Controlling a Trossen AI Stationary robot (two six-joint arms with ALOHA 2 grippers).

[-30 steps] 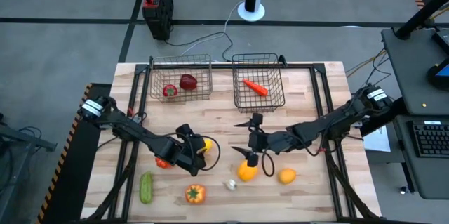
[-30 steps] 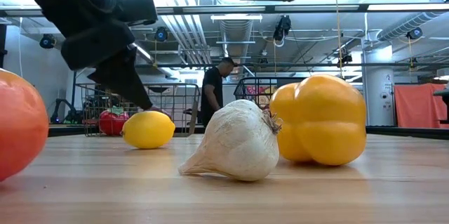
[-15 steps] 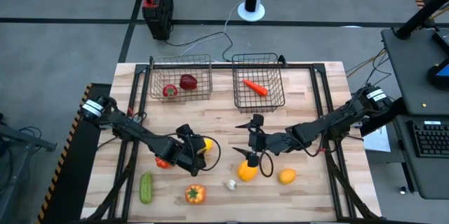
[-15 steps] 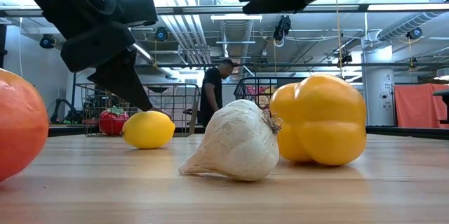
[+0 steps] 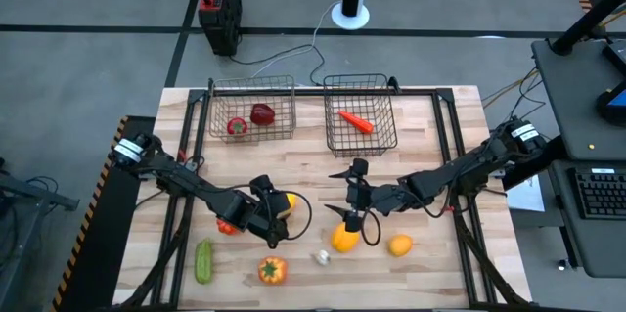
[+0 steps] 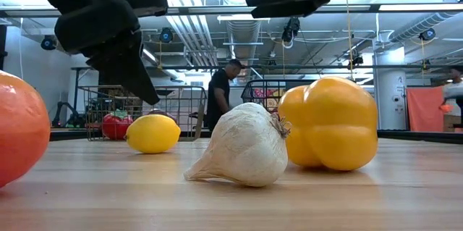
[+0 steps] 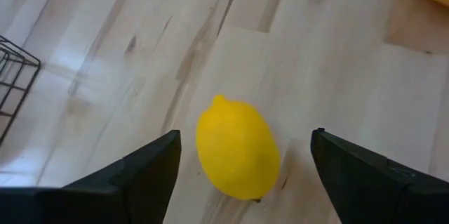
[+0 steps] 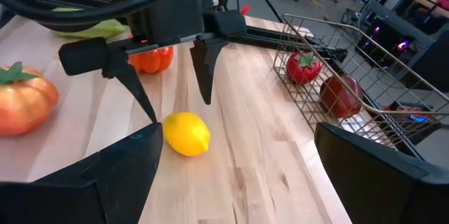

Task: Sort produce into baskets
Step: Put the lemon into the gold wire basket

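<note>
Left wrist view puts the lemon (image 7: 237,155) on the bare wood between the two dark fingers (image 7: 144,175) of the left gripper (image 7: 245,182), which stand spread wide on either side of it without touching it. From the high view, the left gripper (image 5: 269,210) hangs over the lemon (image 5: 285,201) near the middle of the table (image 5: 430,136), its arm reaching in low from the left edge and bent at the elbow. Low view shows its fingers pointing down just above the lemon (image 6: 153,132), tips clear of the tabletop.

The right gripper (image 5: 354,216) hovers open above the yellow pepper (image 5: 343,239), holding nothing; its arm stretches in from the right edge, nearly level.

Two wire baskets stand side by side at the far edge. The left basket (image 5: 217,107) holds two pieces, a red tomato (image 5: 236,126) and a dark red apple (image 5: 262,113). The right basket (image 5: 386,92) holds one carrot (image 5: 355,120).

Seven pieces lie loose on the table: the lemon, the yellow pepper, one white garlic (image 5: 322,257) just beside that pepper, one orange (image 5: 399,245), one orange-red tomato (image 5: 272,271), one green cucumber (image 5: 203,260) and one more tomato (image 5: 227,226), partly hidden under the left arm.

A person (image 6: 219,98) stands in the room beyond the table.
</note>
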